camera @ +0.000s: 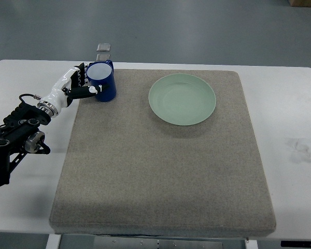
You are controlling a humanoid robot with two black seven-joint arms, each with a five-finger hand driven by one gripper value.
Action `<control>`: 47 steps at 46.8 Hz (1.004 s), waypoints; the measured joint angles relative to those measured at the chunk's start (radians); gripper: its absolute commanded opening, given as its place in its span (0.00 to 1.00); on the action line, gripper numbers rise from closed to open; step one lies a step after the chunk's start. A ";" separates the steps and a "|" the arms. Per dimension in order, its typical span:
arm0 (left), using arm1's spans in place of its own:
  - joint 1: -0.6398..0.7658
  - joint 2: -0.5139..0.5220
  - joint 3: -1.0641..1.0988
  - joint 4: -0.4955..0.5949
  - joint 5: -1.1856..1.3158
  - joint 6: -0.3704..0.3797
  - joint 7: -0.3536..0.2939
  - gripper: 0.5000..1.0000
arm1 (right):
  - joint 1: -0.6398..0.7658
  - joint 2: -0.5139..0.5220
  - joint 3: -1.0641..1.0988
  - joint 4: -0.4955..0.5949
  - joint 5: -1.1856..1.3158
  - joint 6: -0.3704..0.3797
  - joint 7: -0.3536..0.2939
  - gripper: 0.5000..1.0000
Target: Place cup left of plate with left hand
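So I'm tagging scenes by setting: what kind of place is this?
Probably a lab or test room, not a home: a plain white table with a grey mat, bare grey floor beyond, and only a blue cup and green plate laid out.

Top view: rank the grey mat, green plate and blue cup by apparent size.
1. grey mat, largest by far
2. green plate
3. blue cup, smallest, gripped by the left robot hand
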 measured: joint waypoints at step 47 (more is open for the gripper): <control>0.003 0.044 -0.148 -0.149 -0.005 -0.016 0.000 1.00 | 0.000 0.000 0.000 0.000 0.000 0.000 0.000 0.86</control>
